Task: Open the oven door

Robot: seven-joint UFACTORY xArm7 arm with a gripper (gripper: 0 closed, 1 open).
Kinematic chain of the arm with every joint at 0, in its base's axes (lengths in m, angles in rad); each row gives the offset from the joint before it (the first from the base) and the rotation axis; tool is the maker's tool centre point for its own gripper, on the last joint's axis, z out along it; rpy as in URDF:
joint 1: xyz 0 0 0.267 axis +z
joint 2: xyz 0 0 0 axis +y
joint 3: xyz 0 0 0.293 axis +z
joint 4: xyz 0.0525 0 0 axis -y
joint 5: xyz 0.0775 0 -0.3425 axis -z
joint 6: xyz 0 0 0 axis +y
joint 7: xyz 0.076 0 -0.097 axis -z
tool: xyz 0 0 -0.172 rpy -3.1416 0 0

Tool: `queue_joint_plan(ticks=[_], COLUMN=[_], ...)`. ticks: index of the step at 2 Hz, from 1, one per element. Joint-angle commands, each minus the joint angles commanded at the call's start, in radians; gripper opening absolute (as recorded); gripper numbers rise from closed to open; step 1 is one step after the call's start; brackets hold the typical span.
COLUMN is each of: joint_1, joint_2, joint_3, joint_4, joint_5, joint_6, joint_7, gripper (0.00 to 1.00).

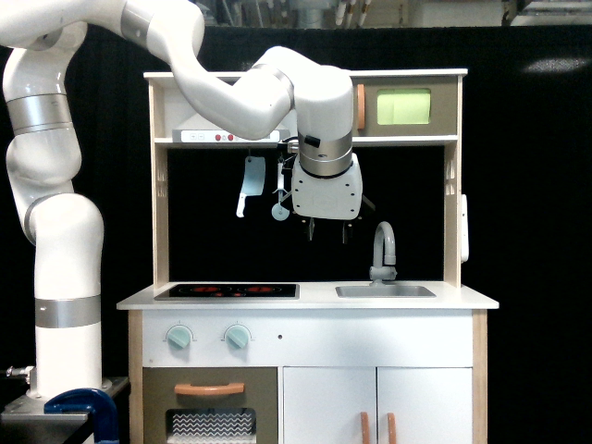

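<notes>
One gripper (326, 230) hangs fingers-down, jaws apart and empty, left of the faucet (384, 250). Its wrist partly hides the shut oven door (403, 107) at upper right; the orange handle (361, 107) shows just beside it.

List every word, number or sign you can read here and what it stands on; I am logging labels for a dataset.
No text can be read in this view.
White strip under the top shelf: red dots and dark marks, too small to read.
Oven door: no lettering shows.
Tool: no mark legible on its white casing.
Knobs: blank at this size.
</notes>
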State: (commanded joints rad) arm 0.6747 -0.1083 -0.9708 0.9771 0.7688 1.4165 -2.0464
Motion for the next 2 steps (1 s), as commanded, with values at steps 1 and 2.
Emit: queue_joint_plan(ticks=[1,2], joint_1=[-0.030,-0.051], joint_2=[0.068,0.087], joint_3=[0.001,0.020], joint_4=[0.052,0.096], joint_5=[0.100,0.108], joint_6=[0.111,0.148], joint_7=[-0.058,-0.038], gripper=[1.00,1.00])
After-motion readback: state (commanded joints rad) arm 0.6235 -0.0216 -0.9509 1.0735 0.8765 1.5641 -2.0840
